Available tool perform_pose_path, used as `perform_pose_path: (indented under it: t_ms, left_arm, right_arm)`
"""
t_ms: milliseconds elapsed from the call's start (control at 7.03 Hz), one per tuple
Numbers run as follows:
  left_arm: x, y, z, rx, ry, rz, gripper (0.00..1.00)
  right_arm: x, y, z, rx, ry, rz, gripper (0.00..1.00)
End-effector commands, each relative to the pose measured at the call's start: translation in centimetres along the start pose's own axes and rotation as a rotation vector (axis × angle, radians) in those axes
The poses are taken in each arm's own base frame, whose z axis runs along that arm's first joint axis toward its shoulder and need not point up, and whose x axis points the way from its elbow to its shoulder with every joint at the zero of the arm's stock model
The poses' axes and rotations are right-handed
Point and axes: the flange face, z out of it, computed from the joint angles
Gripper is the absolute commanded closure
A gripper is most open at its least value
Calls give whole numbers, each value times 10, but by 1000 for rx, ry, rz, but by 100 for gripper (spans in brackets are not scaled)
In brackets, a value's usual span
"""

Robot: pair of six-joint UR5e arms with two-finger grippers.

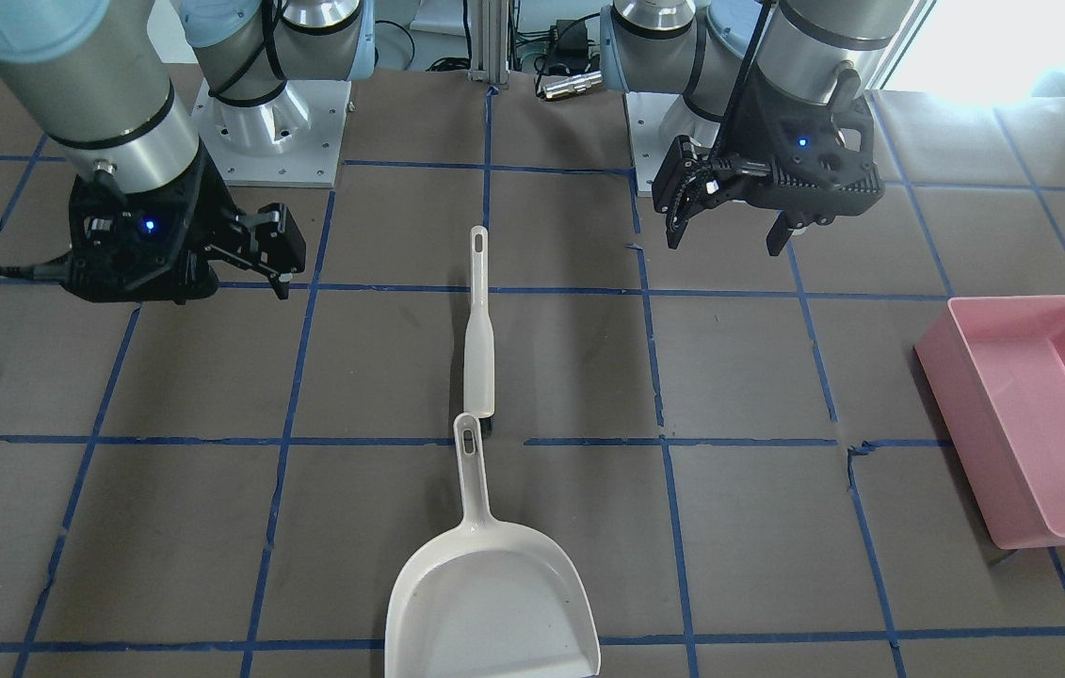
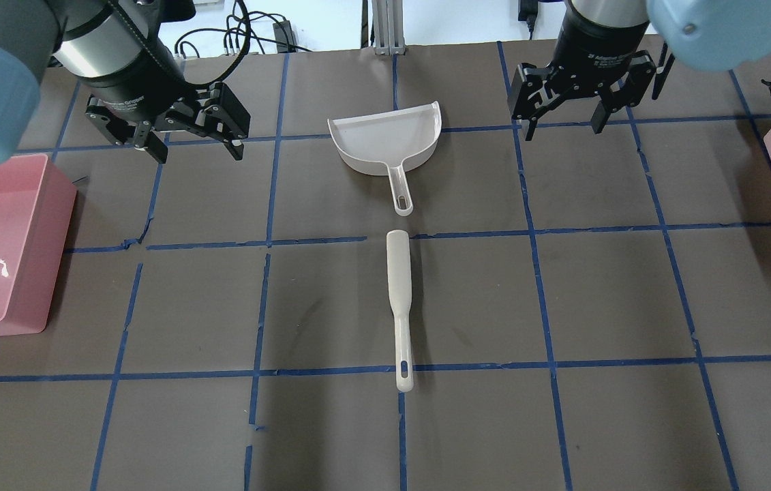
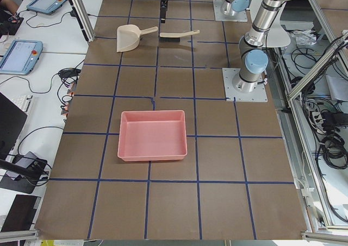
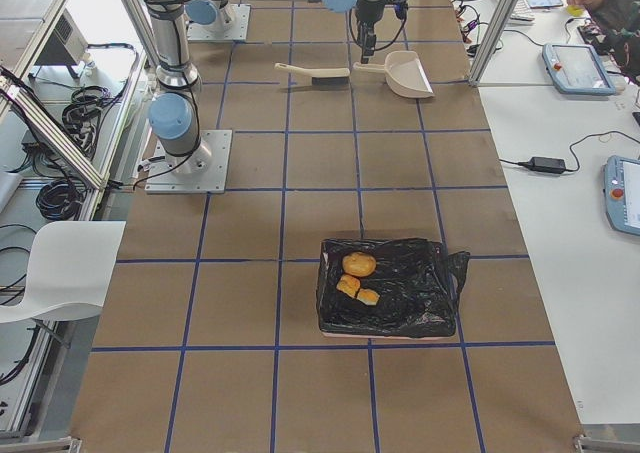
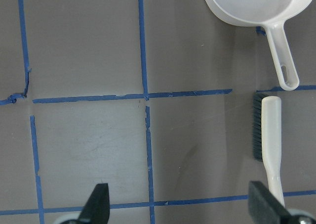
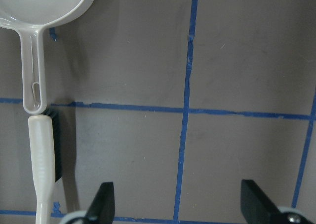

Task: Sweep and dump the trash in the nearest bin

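Overhead exterior view: left gripper [image 2: 198, 151] and right gripper [image 2: 564, 129] are being held spread wide and empty over the far table area. Between them, dustpan [image 2: 385, 140] and brush [image 2: 399, 286] are lying end to end, just apart. Trash [image 4: 358, 276] is resting inside the black-lined bin [image 4: 425, 298] at the right end.

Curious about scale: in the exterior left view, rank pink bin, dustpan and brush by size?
1. pink bin, though nearest the camera.
2. dustpan, broader.
3. brush, about as long but slimmer.

White brush [image 1: 478, 348] and dustpan [image 1: 494, 603] lie end to end, pink bin [image 1: 973, 441] well apart.
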Motion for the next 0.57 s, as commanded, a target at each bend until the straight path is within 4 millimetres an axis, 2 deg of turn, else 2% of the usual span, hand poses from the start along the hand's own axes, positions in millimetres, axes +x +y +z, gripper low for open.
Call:
perform_pose_path:
  t_ms: [0,142,427]
  left_arm:
    - [0,0,0,0,2,-1,0]
    - [0,0,0,0,3,-1,0]
    - [0,0,0,-2,2,1,0]
  right_arm:
    - [-2,30,-28,-6,3,-7,0]
    - [3,26,-17,-26,3,-10,0]
    - [4,26,-16,-19,19,-10,0]
